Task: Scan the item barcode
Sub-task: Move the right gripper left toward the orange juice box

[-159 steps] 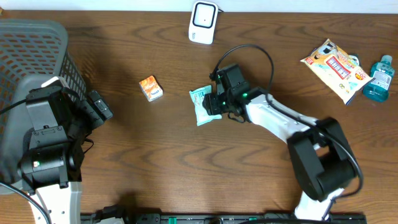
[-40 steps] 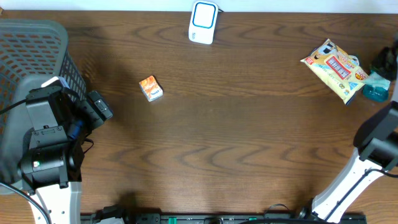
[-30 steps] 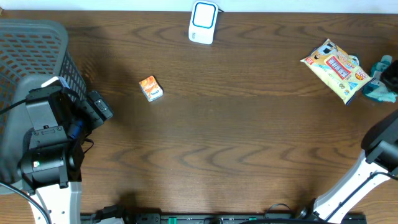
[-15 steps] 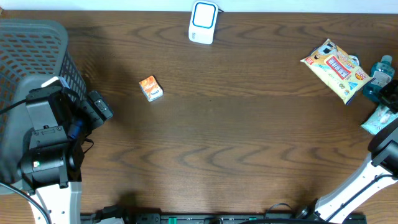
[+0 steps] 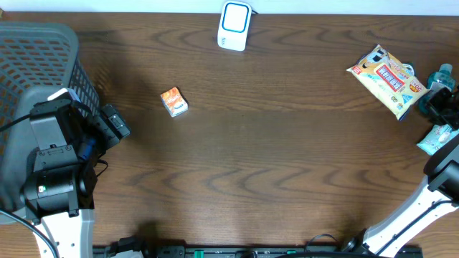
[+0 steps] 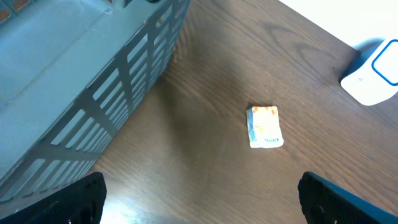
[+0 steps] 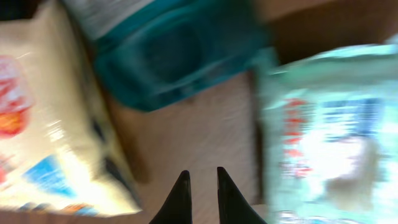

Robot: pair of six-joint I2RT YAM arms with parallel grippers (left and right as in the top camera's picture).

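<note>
A dark, wood-grained desk [image 5: 272, 165] fills the overhead view, with a thin strip of pale wall [image 5: 344, 6] along its far edge.

At the far left a grey mesh basket [image 5: 36, 57] stands on the desk. The left arm [image 5: 54, 172] sits just in front of it. The left tool [image 6: 199, 208] is wide open with nothing in it, its two fingertips [image 6: 71, 202] at the bottom corners of the left wrist view and pointing out over bare wood.

Out in the open beyond it lies a small orange box [image 5: 173, 102], flat and well apart from everything else. Further right, at the desk's far edge, is the white scanner [image 5: 234, 25], with nothing in front of it.

The right-hand end is crowded. A yellow-and-white snack bag [image 5: 387, 80] lies at an angle, and a teal bottle [image 5: 435, 89] is just beside its right end. The pale green packet [image 5: 437, 137] rests on the desk near the right edge, in front of the bottle.

The right tool [image 7: 199, 186] hangs over the wood between the snack bag and the packet. Its fingers are drawn nearly together and hold nothing. The right wrist view is blurred, so whether the packet touches the bottle cannot be told.
</note>
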